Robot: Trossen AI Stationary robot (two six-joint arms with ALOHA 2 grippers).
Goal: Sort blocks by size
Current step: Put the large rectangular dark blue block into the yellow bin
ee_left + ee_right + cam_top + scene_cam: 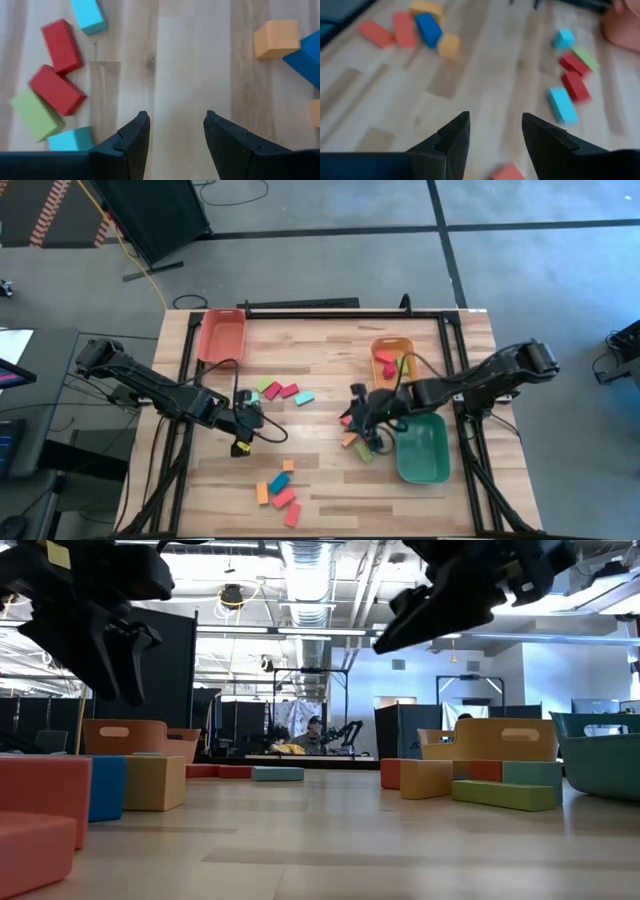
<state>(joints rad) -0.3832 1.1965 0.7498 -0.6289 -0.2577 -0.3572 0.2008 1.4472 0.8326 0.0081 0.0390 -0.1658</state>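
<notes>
We note both grippers released, empty: left gripper [243, 420] beside the upper-left blocks [283, 391], right gripper [362, 418] over blocks near the green tray [424, 450]. Bare wood between clusters; more blocks [279, 490] at the front edge.

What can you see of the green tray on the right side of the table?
The green tray is a deep, rounded-corner tub, plastic by its look, in dark teal-green. It sits upright on the wooden table near the right front corner, below the orange tray. No blocks show inside it. The right gripper hangs just to its left, empty with fingers apart, over a small heap of blocks beside the tray. In the low view its wall shows at the far right edge.
</notes>
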